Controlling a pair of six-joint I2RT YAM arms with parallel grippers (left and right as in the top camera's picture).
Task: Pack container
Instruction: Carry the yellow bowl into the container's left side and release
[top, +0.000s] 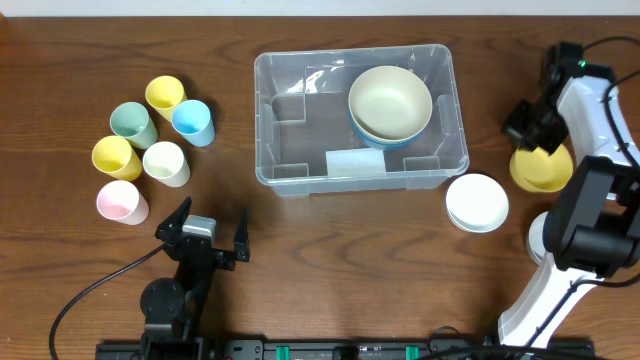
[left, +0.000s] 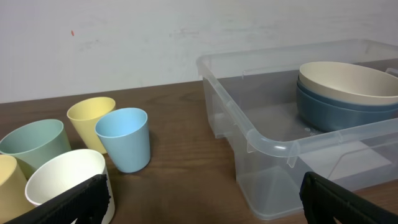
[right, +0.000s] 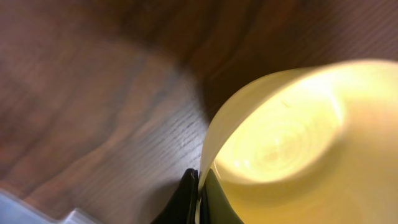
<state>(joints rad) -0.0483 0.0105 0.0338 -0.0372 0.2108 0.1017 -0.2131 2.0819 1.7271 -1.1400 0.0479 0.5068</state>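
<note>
My right jaws were clamped on the rim of the yellow bowl (right: 280, 140), beside the container (top: 290, 135) on the table (top: 60, 60); my left jaws stood wide near the cups (top: 165, 162).

Right wrist cam is pretty much mush: the yellow bowl (right: 292, 143) is smeared and runs off the right and bottom edges. Only the tips of the right gripper (right: 199, 194) poke in, pinched on its rim. From overhead the blue bowl (top: 380, 141) is just a sliver under the cream bowl (top: 390, 102). Left wrist cam chops the container (left: 273, 146) at the right edge and the left fingers (left: 74, 199) at the bottom.
</note>
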